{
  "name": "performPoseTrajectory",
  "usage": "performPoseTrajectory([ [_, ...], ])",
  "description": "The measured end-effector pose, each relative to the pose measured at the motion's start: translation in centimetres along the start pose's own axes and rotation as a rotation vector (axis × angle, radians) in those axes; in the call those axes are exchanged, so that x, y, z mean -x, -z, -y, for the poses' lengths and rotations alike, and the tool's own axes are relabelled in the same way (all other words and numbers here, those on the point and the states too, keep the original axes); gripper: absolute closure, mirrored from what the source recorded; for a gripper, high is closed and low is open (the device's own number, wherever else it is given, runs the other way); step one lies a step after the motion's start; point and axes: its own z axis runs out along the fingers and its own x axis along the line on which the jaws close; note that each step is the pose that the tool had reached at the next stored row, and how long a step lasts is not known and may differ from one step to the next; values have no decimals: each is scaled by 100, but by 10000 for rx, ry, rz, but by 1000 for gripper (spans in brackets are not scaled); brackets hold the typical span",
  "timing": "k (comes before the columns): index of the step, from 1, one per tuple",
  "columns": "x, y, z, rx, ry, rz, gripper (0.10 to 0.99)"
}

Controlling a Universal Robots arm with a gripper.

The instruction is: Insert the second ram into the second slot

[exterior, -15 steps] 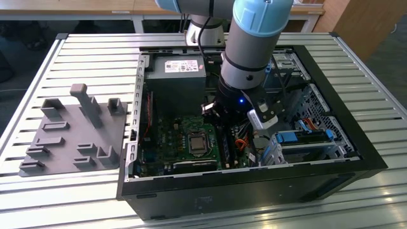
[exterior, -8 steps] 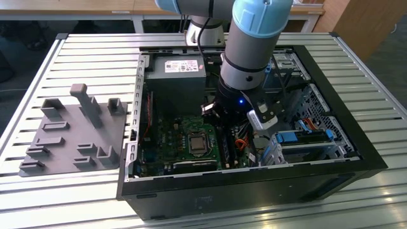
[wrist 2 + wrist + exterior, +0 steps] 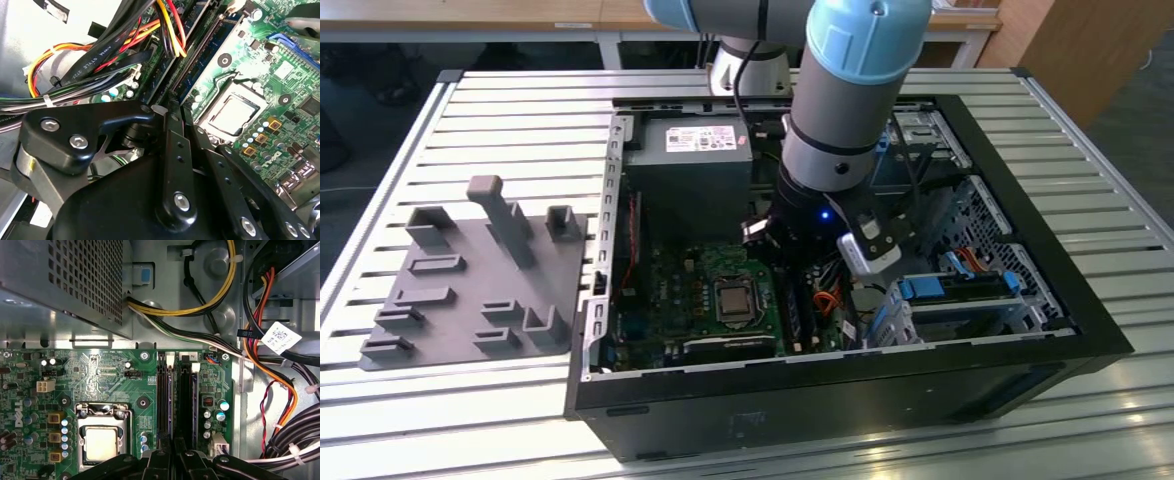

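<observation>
The open computer case (image 3: pixel 1067 300) lies on its side, and my arm reaches down into it over the green motherboard (image 3: pixel 680 300). Two long black memory slots (image 3: pixel 187 400) run side by side next to the processor socket (image 3: pixel 102 442). The second ram (image 3: pixel 170 400), a thin blue board seen on edge, stands along the slot nearer the socket; it also shows as a bluish strip (image 3: pixel 192 75). My gripper (image 3: pixel 173 449) sits at one end of the stick, its black fingers (image 3: pixel 172 125) drawn close on either side of it. In the exterior view the gripper (image 3: pixel 798 258) is low inside the case.
Bundles of black, yellow and orange cables (image 3: pixel 270 340) hang beside the slots. The grey power supply (image 3: pixel 687 150) fills the case's far corner. A drive bay with blue latches (image 3: pixel 961 290) stands to the exterior view's right. A grey parts fixture (image 3: pixel 467 280) lies outside the case.
</observation>
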Motion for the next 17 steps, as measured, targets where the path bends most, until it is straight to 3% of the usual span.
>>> performPoseTrajectory([
  [8,0,-3,0,1,0,0,937],
  [9,0,-3,0,0,0,0,875],
  [10,0,0,0,1,0,0,875],
  [17,-7,114,2,-1,0,0,875],
])
